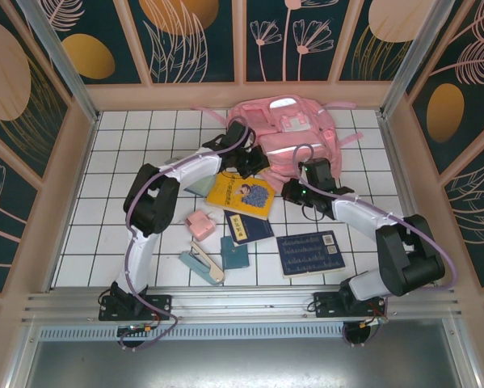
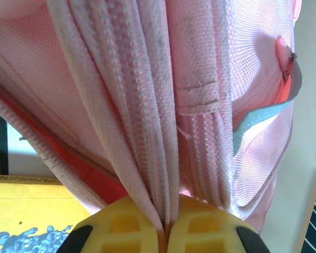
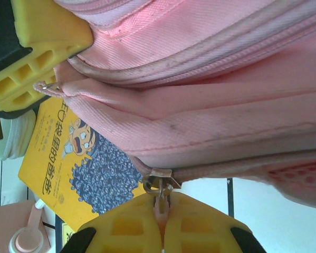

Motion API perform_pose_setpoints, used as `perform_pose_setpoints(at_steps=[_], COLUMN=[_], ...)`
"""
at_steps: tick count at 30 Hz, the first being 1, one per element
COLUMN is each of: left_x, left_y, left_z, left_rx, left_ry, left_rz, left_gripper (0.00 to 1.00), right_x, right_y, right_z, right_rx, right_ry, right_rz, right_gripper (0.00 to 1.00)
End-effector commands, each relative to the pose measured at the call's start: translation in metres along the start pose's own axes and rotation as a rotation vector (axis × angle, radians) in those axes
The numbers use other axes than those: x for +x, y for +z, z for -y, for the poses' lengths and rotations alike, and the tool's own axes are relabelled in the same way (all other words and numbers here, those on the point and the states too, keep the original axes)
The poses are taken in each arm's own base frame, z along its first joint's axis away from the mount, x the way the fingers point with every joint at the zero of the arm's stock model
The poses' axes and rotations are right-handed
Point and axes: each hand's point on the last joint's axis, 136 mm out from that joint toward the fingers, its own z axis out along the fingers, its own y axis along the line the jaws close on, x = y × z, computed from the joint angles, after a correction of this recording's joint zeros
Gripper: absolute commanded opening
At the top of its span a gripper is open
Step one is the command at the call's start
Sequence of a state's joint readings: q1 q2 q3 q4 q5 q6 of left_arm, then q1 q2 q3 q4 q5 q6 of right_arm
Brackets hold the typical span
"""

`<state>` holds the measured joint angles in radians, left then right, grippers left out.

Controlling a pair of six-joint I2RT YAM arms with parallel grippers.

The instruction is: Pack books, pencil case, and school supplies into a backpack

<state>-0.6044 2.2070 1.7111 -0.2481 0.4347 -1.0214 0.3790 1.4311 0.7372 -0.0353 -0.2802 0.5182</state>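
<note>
**Hidden or unclear**
- The left arm covers part of the pencil case, a pale mint shape just left of the yellow book.
- Both arms cover the near edge of the backpack, which lies at the far centre of the worktop.
- In both wrist views the backpack is cut off at the frame edges.
- The teal squares overlap, and the top view does not show clearly whether there are one or two.

**Tool state**
- The left tool is closed. Its yellow fingers pinch a fold of backpack fabric along a zipper seam.
- The right tool is closed on the zipper pull at the backpack's edge.

**Count, all on the worktop outside the backpack**
- Books: three.
  - The yellow book lies just beside the backpack.
  - A small navy book touches the yellow book's near edge.
  - A large navy book lies to the right, apart from the other two.
- Pink piece: one, left of the small navy book.
- Stapler-like item: one, nearest the arm bases.
- Pencil case: one.
</note>
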Motion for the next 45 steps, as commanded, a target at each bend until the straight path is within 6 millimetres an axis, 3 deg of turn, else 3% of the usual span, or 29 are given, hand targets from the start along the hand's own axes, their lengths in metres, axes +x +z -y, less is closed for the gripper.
perform_pose_setpoints(at_steps=[1,8,19,25,30,33,35,37,41,45], left_x=[-0.042,-0.06,-0.087,-0.094,-0.111,-0.122,-0.13,-0.139,-0.154,-0.153], left_y=[-0.014,-0.032,-0.058,-0.066,-0.086,-0.098,-0.104,-0.105,-0.098,-0.08], left_z=[-0.035,-0.041,-0.05,-0.039,-0.03,-0.033,-0.036,-0.035,-0.024,-0.003], left_rx=[-0.102,-0.124,-0.156,-0.172,-0.227,-0.238,-0.229,-0.205,-0.2,-0.157], left_ry=[0.006,0.038,0.069,0.146,0.2,0.188,0.17,0.167,0.211,0.271], left_rz=[0.132,0.17,0.217,0.218,0.269,0.291,0.301,0.299,0.288,0.248], left_gripper=[0.0,0.0,0.0,0.0,0.0,0.0,0.0,0.0,0.0,0.07], right_x=[-0.007,-0.015,-0.055,-0.08,-0.097,-0.103,-0.102,-0.094,-0.073,-0.054], right_y=[-0.017,-0.026,-0.049,-0.05,-0.05,-0.046,-0.036,-0.024,-0.006,-0.003], right_z=[-0.006,0.022,0.084,0.124,0.147,0.139,0.118,0.083,0.031,0.006], right_rx=[-0.022,0.016,0.188,0.346,0.456,0.408,0.284,0.134,0.012,-0.03], right_ry=[-0.019,0.062,0.18,0.24,0.225,0.207,0.19,0.175,0.134,0.158], right_rz=[-0.012,-0.047,0.056,0.137,0.171,0.162,0.132,0.089,0.026,0.033], right_gripper=[0.0,0.0,0.0,0.0,0.0,0.0,0.0,0.0,0.0,0.0])
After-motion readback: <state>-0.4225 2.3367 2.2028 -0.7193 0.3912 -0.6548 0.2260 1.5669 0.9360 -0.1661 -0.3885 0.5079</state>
